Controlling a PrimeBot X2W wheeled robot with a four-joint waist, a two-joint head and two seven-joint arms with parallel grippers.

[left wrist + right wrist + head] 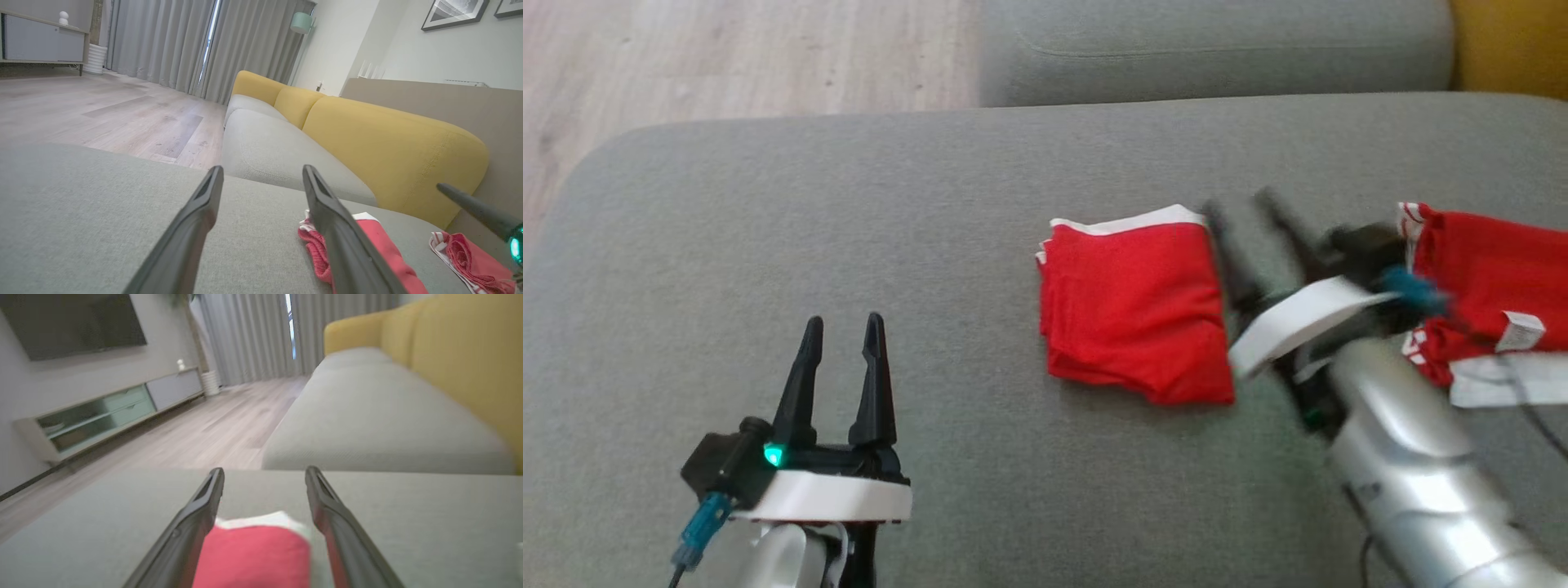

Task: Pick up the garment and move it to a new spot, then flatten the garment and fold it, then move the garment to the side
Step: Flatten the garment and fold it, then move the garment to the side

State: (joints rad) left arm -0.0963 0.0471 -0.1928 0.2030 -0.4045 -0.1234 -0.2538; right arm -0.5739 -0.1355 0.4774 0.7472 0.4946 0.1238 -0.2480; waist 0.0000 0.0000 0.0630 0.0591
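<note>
The garment (1135, 306) is red with white trim and lies folded into a rough square on the grey sofa seat (849, 204). My right gripper (1240, 204) is blurred, open, and sits just off the fold's right edge with nothing in it. In the right wrist view the garment (253, 555) shows low between the spread fingers of the right gripper (264, 470). My left gripper (843, 322) stands open and empty at the lower left, well clear of the cloth. From the left wrist, the left gripper (262, 169) partly hides the garment (378, 239).
A second red piece of clothing (1486, 278) with a white label lies rumpled at the right edge, behind my right wrist, and shows again as the rumpled piece (470, 257). Yellow backrest (388, 151) bounds the seat. Another grey cushion (1217, 49) lies beyond, wooden floor (727, 57) to the left.
</note>
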